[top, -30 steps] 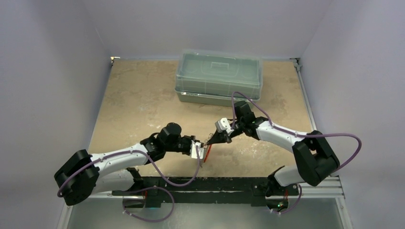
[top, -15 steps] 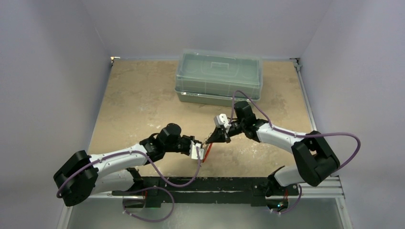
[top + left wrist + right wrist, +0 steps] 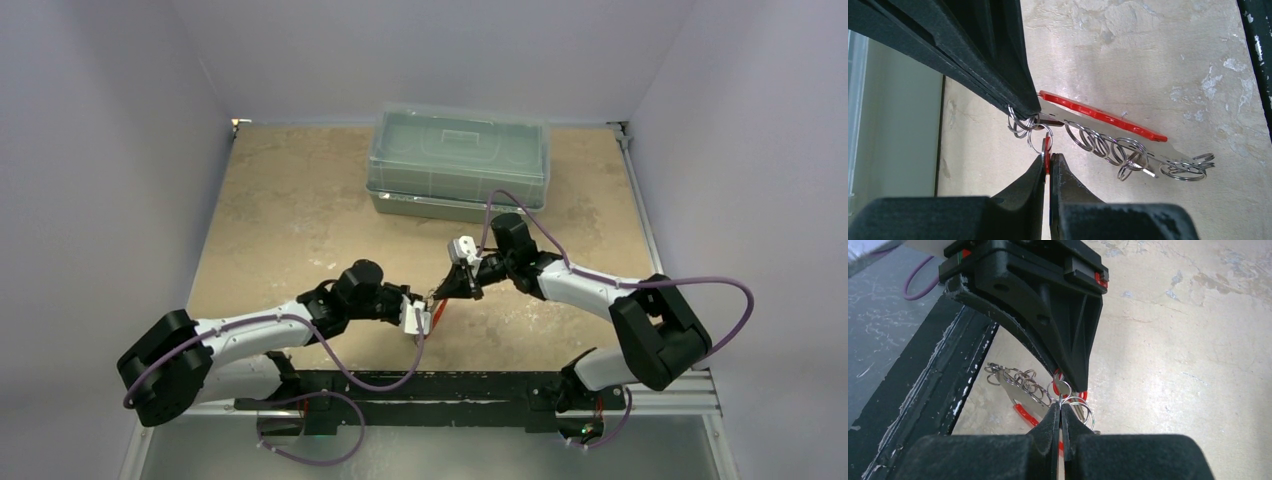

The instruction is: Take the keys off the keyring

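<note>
Left gripper [image 3: 1048,162]: jaws pinched shut on red key [image 3: 1047,149] (seen edge-on, identity judged) | right gripper [image 3: 1059,412]: shut on split ring [image 3: 1075,402] | keyring [image 3: 1098,118]: hung between both tips, over table [image 3: 300,200] | handling: step called for a slow, straight pull apart, with no twisting among the tangled rings

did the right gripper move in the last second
Yes, slightly. The right gripper tilted: its wrist end swung toward the clear box at the back, while its fingers stayed shut at the keyring.
</note>
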Controlling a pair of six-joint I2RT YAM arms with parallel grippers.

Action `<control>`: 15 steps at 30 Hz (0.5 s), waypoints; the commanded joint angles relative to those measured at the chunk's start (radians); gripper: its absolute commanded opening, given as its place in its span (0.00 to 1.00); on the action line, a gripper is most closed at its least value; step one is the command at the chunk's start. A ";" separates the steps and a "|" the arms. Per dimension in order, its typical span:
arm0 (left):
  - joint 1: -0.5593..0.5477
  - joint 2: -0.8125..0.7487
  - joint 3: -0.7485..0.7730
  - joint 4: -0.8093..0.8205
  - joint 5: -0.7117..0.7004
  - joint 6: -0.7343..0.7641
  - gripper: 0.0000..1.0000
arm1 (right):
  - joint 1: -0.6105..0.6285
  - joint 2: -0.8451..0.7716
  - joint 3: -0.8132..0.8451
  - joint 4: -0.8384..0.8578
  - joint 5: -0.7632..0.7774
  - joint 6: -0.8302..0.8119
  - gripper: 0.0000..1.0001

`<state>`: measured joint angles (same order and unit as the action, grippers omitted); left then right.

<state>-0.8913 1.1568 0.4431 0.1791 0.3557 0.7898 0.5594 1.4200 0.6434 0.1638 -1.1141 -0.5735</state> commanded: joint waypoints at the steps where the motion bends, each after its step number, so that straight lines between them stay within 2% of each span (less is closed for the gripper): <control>1: -0.020 0.034 -0.020 -0.023 -0.013 -0.009 0.00 | -0.028 -0.024 -0.006 0.072 0.021 0.056 0.00; 9: -0.053 0.070 -0.012 0.008 -0.050 -0.051 0.00 | -0.030 -0.014 -0.007 0.138 0.041 0.119 0.00; 15: -0.053 0.024 0.017 -0.037 -0.058 -0.073 0.00 | -0.031 -0.013 -0.018 0.159 0.109 0.149 0.00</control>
<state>-0.9344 1.2144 0.4438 0.2230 0.2901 0.7593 0.5522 1.4200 0.6273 0.2340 -1.0767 -0.4477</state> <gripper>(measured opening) 0.028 0.007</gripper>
